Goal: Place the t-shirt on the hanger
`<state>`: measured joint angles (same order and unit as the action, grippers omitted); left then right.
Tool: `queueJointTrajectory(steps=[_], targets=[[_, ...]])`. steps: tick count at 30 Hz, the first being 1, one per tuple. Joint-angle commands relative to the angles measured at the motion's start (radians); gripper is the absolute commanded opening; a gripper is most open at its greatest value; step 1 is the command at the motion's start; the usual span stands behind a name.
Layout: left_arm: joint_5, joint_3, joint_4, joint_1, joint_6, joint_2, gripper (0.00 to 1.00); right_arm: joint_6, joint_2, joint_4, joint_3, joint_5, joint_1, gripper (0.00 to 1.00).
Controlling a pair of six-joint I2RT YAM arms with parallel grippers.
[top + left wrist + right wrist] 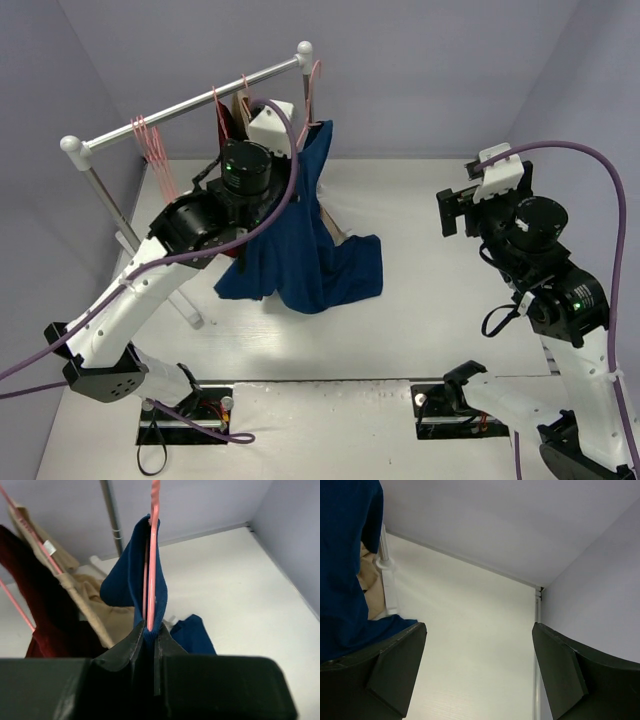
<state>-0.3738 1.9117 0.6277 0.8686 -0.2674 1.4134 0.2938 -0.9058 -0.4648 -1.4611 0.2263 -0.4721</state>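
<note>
The navy-blue t-shirt [315,235] hangs from my left gripper near the rail's right end, its lower part pooled on the table. A pink wire hanger [313,88] is there too, its hook just past the end of the rail. In the left wrist view the hanger [151,555] runs up from my left gripper [149,630], with the t-shirt's ribbed edge [130,577] draped over it. My left gripper is shut on the t-shirt cloth and the hanger wire together. My right gripper [477,645] is open and empty, raised at the right, away from the t-shirt [342,555].
A clothes rail [190,100] on a white stand crosses the back left. It holds spare pink hangers [150,140], a dark red garment [45,615] and a tan garment [80,595]. Lilac walls close the table's back and sides.
</note>
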Motion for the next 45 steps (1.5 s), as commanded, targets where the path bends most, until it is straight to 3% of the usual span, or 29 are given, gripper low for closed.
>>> queueJointTrajectory(steps=[1,9,16,22,38,45], targets=[[-0.318,0.023,-0.101,0.017,-0.077,0.018,0.0,-0.043,-0.006,0.105,0.022,-0.024,-0.003,0.84],[-0.537,0.05,-0.128,0.009,-0.149,0.068,0.0,-0.065,0.026,0.113,0.066,-0.038,-0.003,0.84],[-0.494,0.267,-0.143,-0.048,-0.159,0.223,0.0,-0.068,0.034,0.115,0.07,-0.062,-0.003,0.84],[-0.548,0.424,-0.164,-0.054,-0.143,0.358,0.0,-0.069,0.048,0.117,0.077,-0.076,-0.003,0.84],[-0.712,0.36,-0.282,-0.08,-0.184,0.506,0.0,-0.078,0.111,0.116,0.152,-0.082,-0.003,0.84],[-0.717,0.315,-0.327,-0.099,-0.176,0.533,0.0,-0.078,0.134,0.115,0.176,-0.082,-0.002,0.85]])
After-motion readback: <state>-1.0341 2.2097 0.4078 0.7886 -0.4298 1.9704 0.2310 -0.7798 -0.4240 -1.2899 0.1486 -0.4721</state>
